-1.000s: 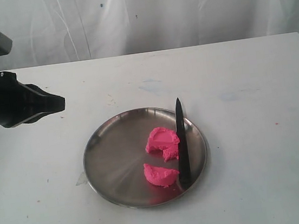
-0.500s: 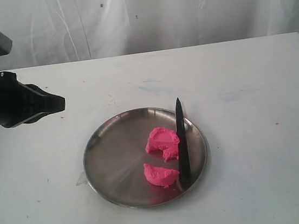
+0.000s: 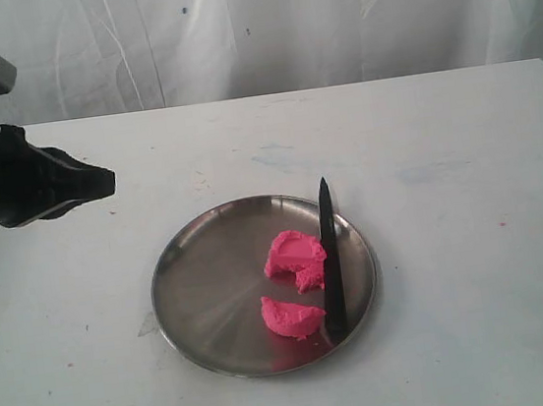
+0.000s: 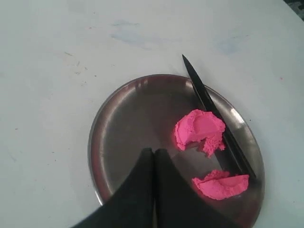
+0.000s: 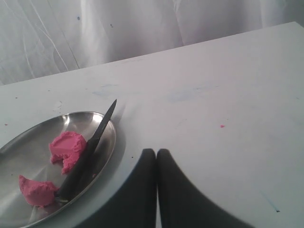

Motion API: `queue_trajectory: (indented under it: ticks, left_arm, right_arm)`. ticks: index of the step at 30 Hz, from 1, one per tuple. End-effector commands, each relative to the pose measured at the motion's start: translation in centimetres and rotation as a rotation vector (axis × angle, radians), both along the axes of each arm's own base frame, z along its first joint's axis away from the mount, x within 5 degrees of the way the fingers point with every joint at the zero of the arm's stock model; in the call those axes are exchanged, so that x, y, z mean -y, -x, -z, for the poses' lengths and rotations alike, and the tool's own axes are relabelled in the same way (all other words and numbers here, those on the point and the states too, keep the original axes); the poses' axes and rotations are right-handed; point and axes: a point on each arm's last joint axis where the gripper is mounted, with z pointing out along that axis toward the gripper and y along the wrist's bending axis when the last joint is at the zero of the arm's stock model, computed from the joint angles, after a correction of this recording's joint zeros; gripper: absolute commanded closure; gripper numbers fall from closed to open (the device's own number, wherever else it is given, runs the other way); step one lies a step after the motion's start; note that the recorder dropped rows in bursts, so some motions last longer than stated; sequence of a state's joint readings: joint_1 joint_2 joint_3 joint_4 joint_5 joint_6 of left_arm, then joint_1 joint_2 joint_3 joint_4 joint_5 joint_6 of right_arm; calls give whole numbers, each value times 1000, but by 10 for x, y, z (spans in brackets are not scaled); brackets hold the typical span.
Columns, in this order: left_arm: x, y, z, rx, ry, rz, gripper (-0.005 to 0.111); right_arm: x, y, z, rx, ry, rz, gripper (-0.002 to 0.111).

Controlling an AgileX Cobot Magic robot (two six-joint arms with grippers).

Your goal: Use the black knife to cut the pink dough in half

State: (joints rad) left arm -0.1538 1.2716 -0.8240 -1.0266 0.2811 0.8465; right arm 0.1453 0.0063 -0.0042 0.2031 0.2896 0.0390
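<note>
Resting on a round metal plate [image 3: 175,264] near the middle of the white surface [image 3: 454,240], the pink dough [image 3: 295,257] lies in two separate pieces. The larger piece sits on the right half of the plate, toward the far side. It has a flattened top and a ragged near edge. The smaller piece [image 3: 293,317] is a low wedge on the near side, set apart from the larger piece by a strip of bare metal. The black knife [image 3: 330,260] lies flat along the right part of the plate, running from near to far. Its pointed tip projects just past the far-right rim, and its handle end rests inside the near-right rim. The blade touches the right side of the larger piece. The handle lies just beside the smaller piece; whether they touch cannot be told. The left tool [image 3: 109,183] hangs above the surface at the far left, well apart from the plate, with its tip pointing right. Its fingers [image 4: 145,166] are pressed together with nothing between them. The right tool [image 5: 156,153], seen in the right wrist view, is likewise closed and empty, positioned over bare surface with the plate to its left. A white curtain [image 3: 328,18] hangs behind the far edge of the surface.
</note>
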Motion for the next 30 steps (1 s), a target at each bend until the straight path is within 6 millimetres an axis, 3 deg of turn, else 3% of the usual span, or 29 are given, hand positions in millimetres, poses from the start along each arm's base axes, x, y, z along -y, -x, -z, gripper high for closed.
queue_trajectory:
  ticks: [1, 9, 15, 25, 30]
  left_arm:
    - [-2, 7, -8, 31, 11, -12, 107]
    - [14, 53, -60, 281, 37, 56, 107]
    - [8, 90, -87, 427, 69, 77, 107]
    - [-25, 127, -39, 405, 59, -157, 107]
    - [-35, 152, -15, 436, 46, -177, 107]
  right_arm:
    - [0, 0, 1, 0, -2, 6, 108]
    - [0, 0, 1, 0, -2, 6, 108]
    - [0, 0, 1, 0, -2, 6, 108]
    - [0, 0, 1, 0, -2, 6, 108]
    - [0, 0, 1, 0, -2, 6, 108]
